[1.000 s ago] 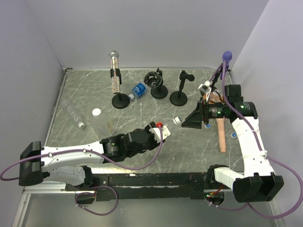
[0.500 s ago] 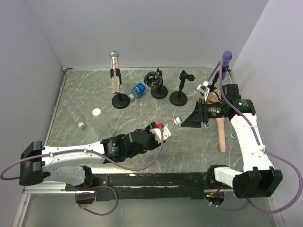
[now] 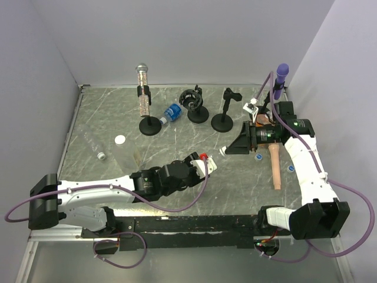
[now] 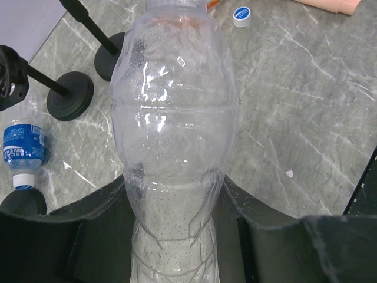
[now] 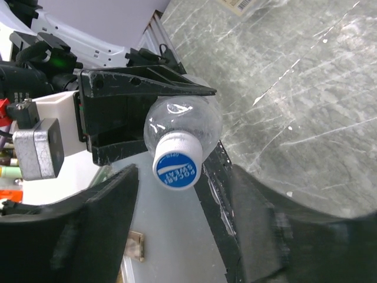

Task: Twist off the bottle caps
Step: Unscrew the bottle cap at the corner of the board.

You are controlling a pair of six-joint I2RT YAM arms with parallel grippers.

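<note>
- Worktop [image 3: 235, 188]: you're mid-job. Going by the loose caps vs bottles that are capped, I'd say approx. halfway, prob. less.
- L tool [image 4: 174, 197]: clenched on the lower body of the clear bottle [image 4: 174, 118]. It holds the bottle off the worktop, neck aimed at the R arm.
- R tool [image 5: 184, 177]: released. Fingers stand either side of that bottle's cap [image 5: 177, 164] w/ a gap on both sides, so no grip on it.
- Step in hand, imo: pinch that cap, then twist it off. It's on the neck now, so this bottle isn't done.
- Blue-labelled bottle [image 3: 172, 112]: lies on its side at the back, btwn the black stand bases. L wrist view shows its cap on, so it's left to do.
- Another clear bottle [image 3: 91, 143]: lies near the L wall. Can't tell if the small ring at its near end is a seated cap.
- White cap [image 3: 120, 140]: on top of another clear bottle, standing near the L arm. Not done yet.
- Two blue caps [image 3: 257, 157] & [image 3: 290, 168]: loose under and near the R arm. Done.
- Left for you: the held cap, the blue-labelled one, the standing clear one, poss. the L-wall bottle.
</note>
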